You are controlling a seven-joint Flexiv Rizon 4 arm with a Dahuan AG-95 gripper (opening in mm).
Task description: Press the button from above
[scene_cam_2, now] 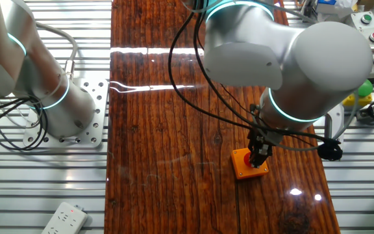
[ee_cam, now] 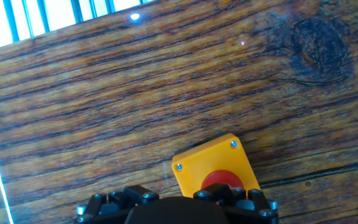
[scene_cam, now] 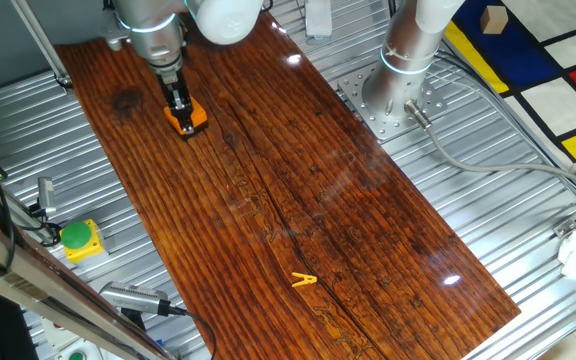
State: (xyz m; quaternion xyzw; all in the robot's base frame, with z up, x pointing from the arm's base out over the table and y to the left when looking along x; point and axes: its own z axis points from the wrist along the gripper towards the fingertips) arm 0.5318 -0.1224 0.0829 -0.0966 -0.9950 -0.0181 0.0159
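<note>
The button is a small red cap [ee_cam: 221,180] on a square orange box [ee_cam: 207,160]. It stands on the wooden table top, at the far left in one fixed view [scene_cam: 194,119] and near the front right in the other fixed view [scene_cam_2: 247,170]. My gripper [scene_cam_2: 260,158] points straight down onto the box and its tip sits on or just over the red cap [scene_cam_2: 243,155]. In the first fixed view the gripper [scene_cam: 179,108] hides the cap. In the hand view the gripper body covers the cap's lower half. No view shows a gap or contact between the fingertips.
A green button on a yellow box [scene_cam: 78,237] lies off the board on the metal frame. A yellow clip [scene_cam: 304,281] lies on the wood near the front. A second arm's base [scene_cam: 396,92] stands beside the board. A white power strip [scene_cam_2: 63,218] lies at the frame's edge.
</note>
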